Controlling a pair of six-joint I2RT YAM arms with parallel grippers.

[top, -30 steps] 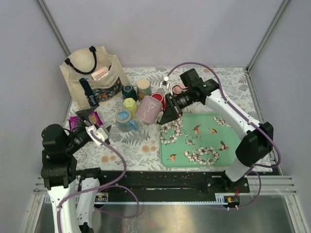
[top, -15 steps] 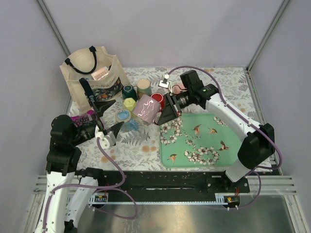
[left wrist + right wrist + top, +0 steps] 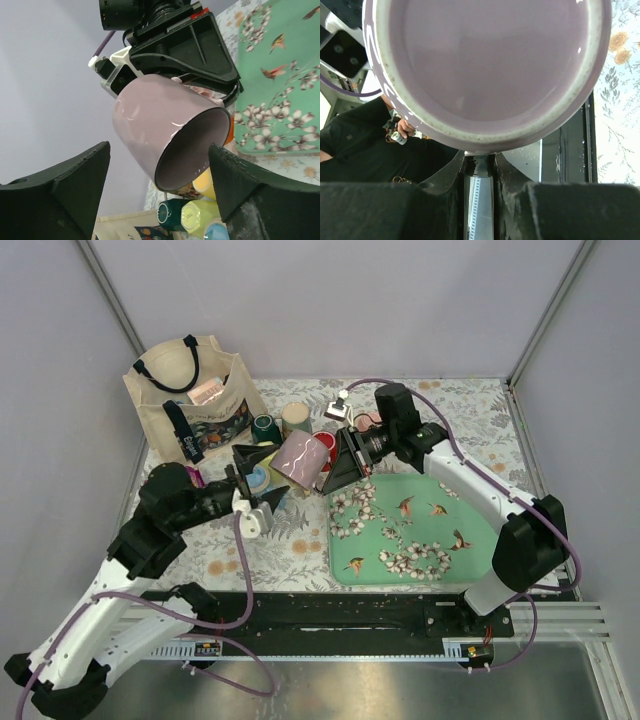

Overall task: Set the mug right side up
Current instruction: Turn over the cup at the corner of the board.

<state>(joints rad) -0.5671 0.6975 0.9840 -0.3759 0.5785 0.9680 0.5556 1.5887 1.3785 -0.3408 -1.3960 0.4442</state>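
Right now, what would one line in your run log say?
pink mug: lifted, tilted, not yet upright | right end effector: shut on pink mug | left end effector: open, beside pink mug, not touching

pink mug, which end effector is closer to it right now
Right. The right end effector grips the pink mug, holding it tilted in the air. The left end effector is open just short of the mug's mouth, not touching it.

2 white arms (image 3: pixel 470 475) have black joints (image 3: pixel 525 540) (purple cables (image 3: pixel 245 570) attached) and black wedge fingers (image 3: pixel 65 185).
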